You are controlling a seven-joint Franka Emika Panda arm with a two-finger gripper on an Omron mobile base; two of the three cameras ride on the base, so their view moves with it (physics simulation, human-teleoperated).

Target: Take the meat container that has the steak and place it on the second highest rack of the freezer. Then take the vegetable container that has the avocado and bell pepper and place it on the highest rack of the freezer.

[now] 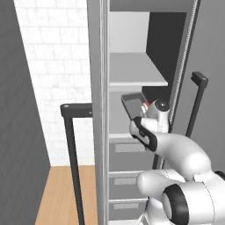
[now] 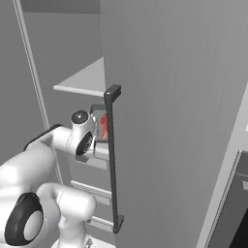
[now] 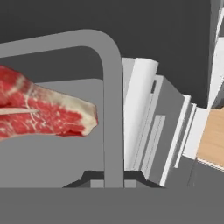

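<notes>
Though hidden elsewhere, steak (image 3: 43, 111) marbling

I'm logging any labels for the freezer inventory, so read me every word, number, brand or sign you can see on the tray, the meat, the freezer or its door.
None: no readable text anywhere.
The meat container is plain grey.
The steak shows only marbling.
The freezer shelves, drawers and door handle carry no label, brand or number.

Kitchen, open freezer (image 1: 132, 70) (shelves, drawers), tiled wall (image 1: 57, 66)
</notes>
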